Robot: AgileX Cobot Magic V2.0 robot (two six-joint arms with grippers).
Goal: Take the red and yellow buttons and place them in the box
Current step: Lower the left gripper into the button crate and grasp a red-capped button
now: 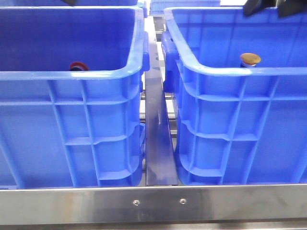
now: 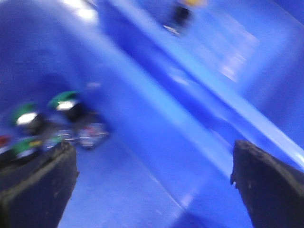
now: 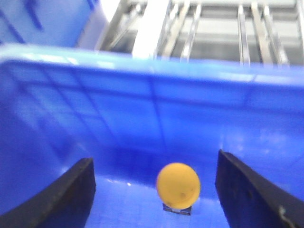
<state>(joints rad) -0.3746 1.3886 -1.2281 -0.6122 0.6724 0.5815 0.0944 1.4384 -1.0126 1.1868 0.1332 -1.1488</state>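
In the front view, two large blue crates side by side, the left crate (image 1: 72,143) and the right crate (image 1: 240,134), parted by a narrow dark blue strip (image 1: 158,143) and fronted by a steel rail (image 1: 153,203) with two screws. Inside the left crate, just behind its near rim, a glimpse of the red button (image 1: 76,66), mostly hidden by the wall. Inside the right crate, close to its near wall, the yellow button (image 1: 250,59) upright, orange-yellow domed cap on a dark body. Apart from each other, one button per crate.

At the top right corner of the front view, dark parts of the right gripper (image 1: 268,7) above the right crate. From the right wrist view, right gripper (image 3: 154,194) with jaws spread wide, empty, poised over the crate floor with the yellow button (image 3: 178,185) between the fingers (image 3: 66,199) and nearer the far one; not touching it. Beyond the crate wall, metal rails.

From the left wrist view, blurred: left gripper (image 2: 154,185) with jaws wide apart and empty, over the rims where the two crates meet. In one crate, a cluster of small buttons (image 2: 52,123) with green caps and dark bodies, a hint of red at the edge. Across the rims, the yellow button (image 2: 183,9), barely visible.
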